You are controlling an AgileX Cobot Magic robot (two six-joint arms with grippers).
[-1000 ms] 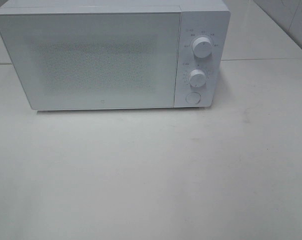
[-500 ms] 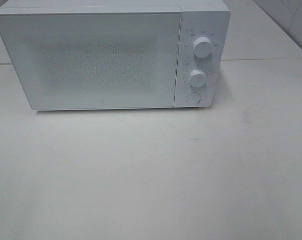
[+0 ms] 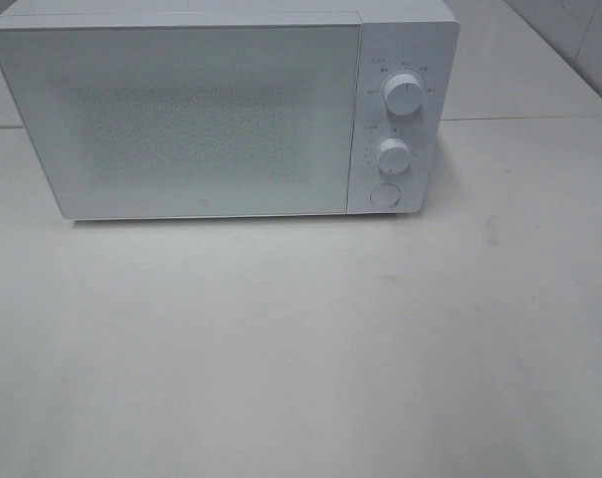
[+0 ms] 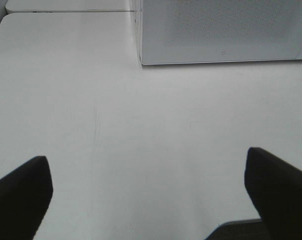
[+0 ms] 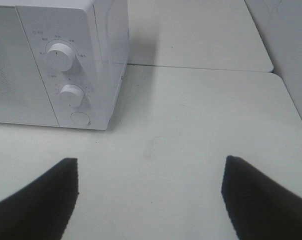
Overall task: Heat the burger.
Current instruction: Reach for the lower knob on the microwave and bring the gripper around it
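Note:
The burger is out of view in every frame. A white microwave [image 3: 221, 110] stands at the back of the table with its door [image 3: 181, 119] shut; through the dotted window I cannot make out what is inside. It has two knobs, an upper knob [image 3: 404, 96] and a lower knob [image 3: 392, 154], and a round button [image 3: 384, 195]. My left gripper [image 4: 148, 195] is open and empty over bare table, in front of the microwave's left corner [image 4: 141, 60]. My right gripper [image 5: 150, 195] is open and empty, in front and to the right of the control panel [image 5: 66, 75]. Neither gripper shows in the exterior high view.
The white table [image 3: 301, 349] stretches in front of the microwave. A second table surface [image 3: 519, 70] lies behind at the right, with a seam between them. A grey wall [image 5: 290, 50] runs along the right side.

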